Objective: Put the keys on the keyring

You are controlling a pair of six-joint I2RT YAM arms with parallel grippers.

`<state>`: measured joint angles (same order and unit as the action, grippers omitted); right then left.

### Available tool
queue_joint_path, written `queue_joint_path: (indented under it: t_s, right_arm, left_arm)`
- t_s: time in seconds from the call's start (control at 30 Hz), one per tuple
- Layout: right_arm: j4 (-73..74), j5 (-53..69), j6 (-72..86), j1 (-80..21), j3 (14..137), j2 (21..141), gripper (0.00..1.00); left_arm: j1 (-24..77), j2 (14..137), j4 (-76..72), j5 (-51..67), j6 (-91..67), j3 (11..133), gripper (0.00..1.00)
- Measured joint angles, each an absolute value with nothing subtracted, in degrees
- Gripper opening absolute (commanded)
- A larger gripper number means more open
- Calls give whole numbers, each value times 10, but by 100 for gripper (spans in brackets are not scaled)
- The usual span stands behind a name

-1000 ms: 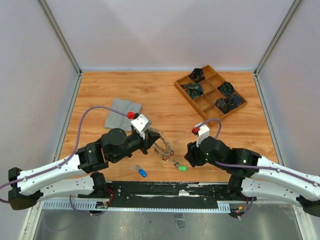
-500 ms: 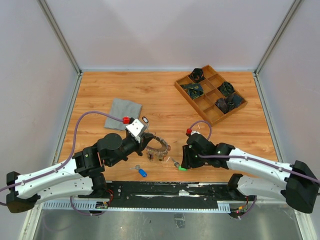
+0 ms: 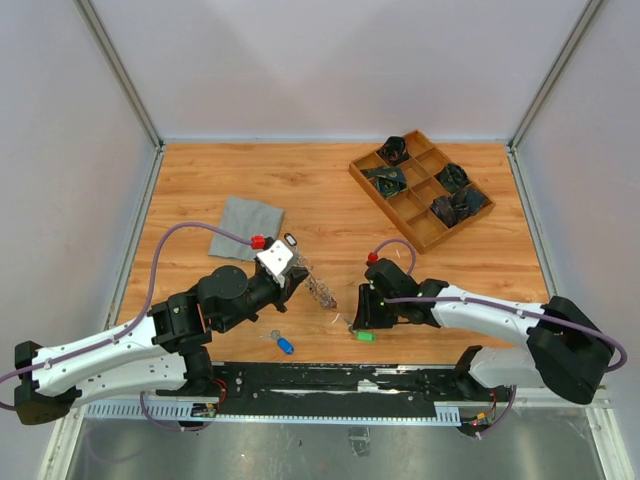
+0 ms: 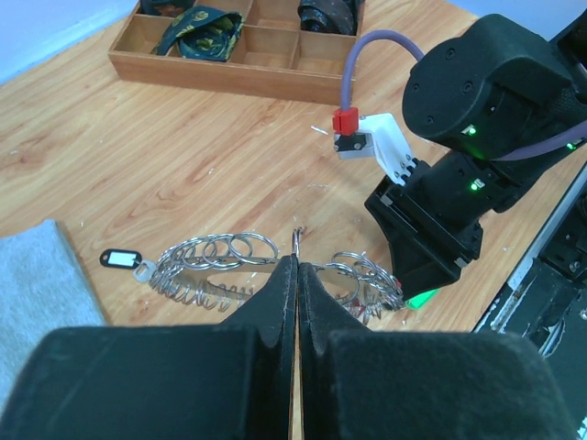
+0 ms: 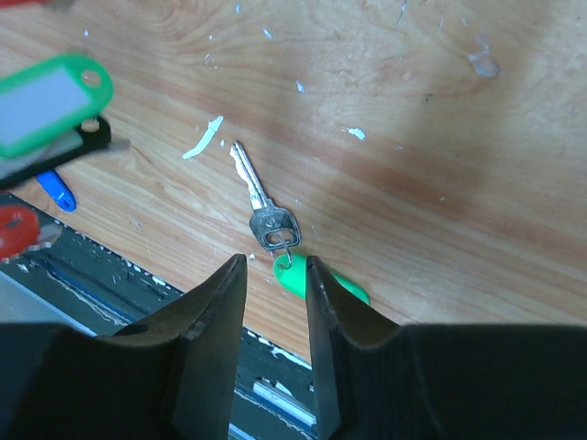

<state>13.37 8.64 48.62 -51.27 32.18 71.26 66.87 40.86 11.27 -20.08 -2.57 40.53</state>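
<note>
Top view: the large thin metal keyring crowded with silver keys [image 3: 322, 293] is pinched by the left gripper [image 3: 300, 278] and turned edge-on, judged to be presented toward the other arm for loading. The right gripper [image 3: 356, 320] is lowered at the small loose silver key with a green oval plastic tag [image 3: 365, 336], judged a pickup approach. A second small key with a blue plastic tag [image 3: 285, 346] is left lying near the front rail. Jaw gaps are not readable here, and the green-tagged key is partly covered by the right wrist. Left wrist view: the left gripper [image 4: 295, 273] is seen pressed fully together on a thin wire loop of the keyring [image 4: 220, 266], with keys and small rings splayed to both sides and a black oval tag [image 4: 119, 259] at the far left end. Whether the bunch rests on the light wooden tabletop [image 4: 138, 165] or hangs just above it cannot be told; the ring's split opening is not made out. Right wrist view: the right gripper [image 5: 274, 264] is parted only narrowly, with nothing gripped, and lined up on the key's head [image 5: 273, 225] and tag. The tag is partly hidden behind the right finger, and contact cannot be told. A blurred green tag with a white label [image 5: 50, 99] is cut off at top left; its attachment is unclear.
</note>
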Motion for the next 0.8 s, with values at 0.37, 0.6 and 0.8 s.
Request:
queue_joint_path:
  t_s: [0.37,0.6,0.8]
  right_arm:
    - [111,124,477,-498,322,756,28]
    - [107,137,472,-498,322,764,19]
    - [105,141,467,-498,322,765,17]
  left_arm:
    - [669,409,113,-199,-23,405,0]
    - [669,409,113,-199,-21,405,1]
    - [669,409,113,-199,-18,405,1]
